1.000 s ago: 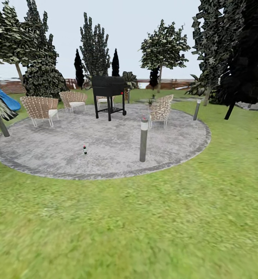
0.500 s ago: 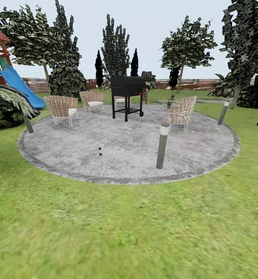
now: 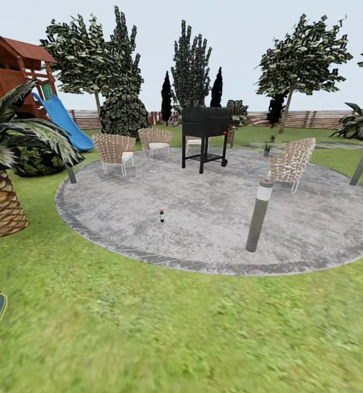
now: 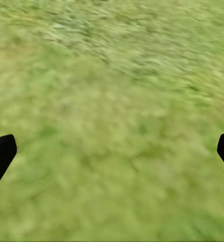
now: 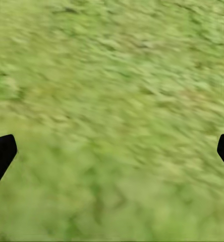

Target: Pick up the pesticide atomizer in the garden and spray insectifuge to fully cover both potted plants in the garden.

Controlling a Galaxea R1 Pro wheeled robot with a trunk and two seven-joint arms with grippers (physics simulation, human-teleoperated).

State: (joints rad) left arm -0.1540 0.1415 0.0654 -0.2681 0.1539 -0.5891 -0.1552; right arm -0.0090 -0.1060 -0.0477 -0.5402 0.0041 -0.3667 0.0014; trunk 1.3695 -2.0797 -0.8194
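Ahead, atomizer [image 3: 161, 215] on patio [image 3: 214, 218] w/ bollard [image 3: 259, 215] nearby; both claws wide.

you're out in a backyard garden, pretty clearly a home one. there's green lawn [image 3: 203, 327] all around and a round grey paved patio [image 3: 214, 218] in the middle of it. wicker chairs [image 3: 114, 152] sit along the patio's far edge beside a black barbecue grill [image 3: 205, 131], and short bollard lights [image 3: 259, 213] stand at its rim. off past the patio's left edge you've got a wooden playset with a blue slide [image 3: 64, 120] and a palm [image 3: 6, 164], plus trees [image 3: 304, 60] and a slatted wooden fence [image 3: 307, 119] along the back.
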